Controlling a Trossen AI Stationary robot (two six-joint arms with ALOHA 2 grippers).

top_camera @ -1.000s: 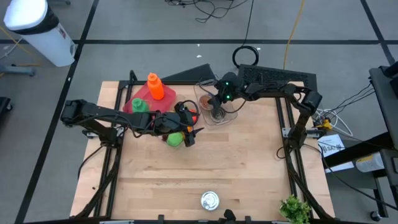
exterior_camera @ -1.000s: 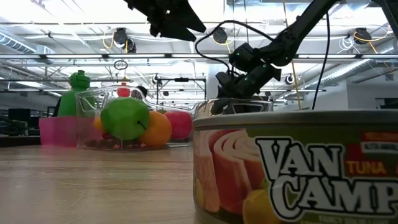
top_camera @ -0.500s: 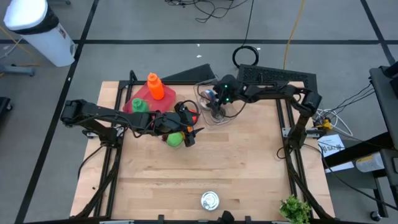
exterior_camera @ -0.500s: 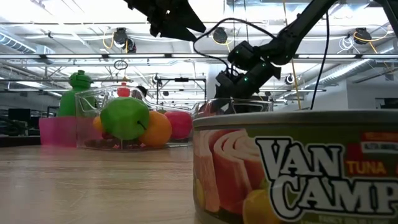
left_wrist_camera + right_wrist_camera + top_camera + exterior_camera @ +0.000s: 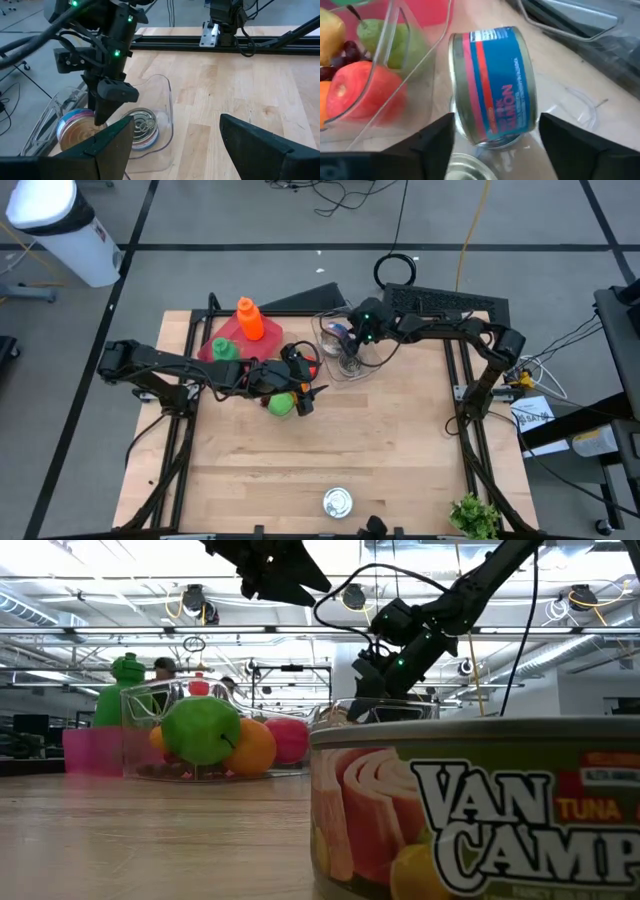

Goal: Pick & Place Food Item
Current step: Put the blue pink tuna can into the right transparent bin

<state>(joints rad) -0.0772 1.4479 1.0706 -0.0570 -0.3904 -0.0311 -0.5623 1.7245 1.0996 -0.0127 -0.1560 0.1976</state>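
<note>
High view: wooden tabletop (image 5: 330, 440) framed by black rails; right tool (image 5: 350, 340) hangs over a clear plastic container (image 5: 345, 350) at the far middle, with cans inside it hard to tell apart from here. Left tool (image 5: 300, 385) sits nearer the middle, just beside a green pear (image 5: 281, 403), next to a second clear bin with fruit. A red tray (image 5: 228, 338) with an orange bottle (image 5: 249, 319) and a green bottle (image 5: 224, 350) stands behind the left arm. A lone tuna can (image 5: 337, 501) rests at the near edge, well apart; a green plant (image 5: 476, 516) at the near right corner; a white bin (image 5: 65, 225) on the floor beyond. Low view: the tuna can (image 5: 470, 810) fills the foreground and blocks most of the right-hand tabletop; past it, the fruit bin (image 5: 190, 735) with green pear, orange and red fruit; right tool above the container rim, fingers hidden. Left wrist view: own jaws stand wide apart, holding nothing; ahead, the right tool (image 5: 102, 107) reaches down into the clear container, where a can with a pull-tab lid (image 5: 142, 127) lies flat and another can (image 5: 75, 130) beside it. Right wrist view: a blue-and-red salmon can (image 5: 492, 82) stands tilted on its edge between the spread fingers (image 5: 437, 142), not visibly touched by either; fruit bin beside it.
</note>
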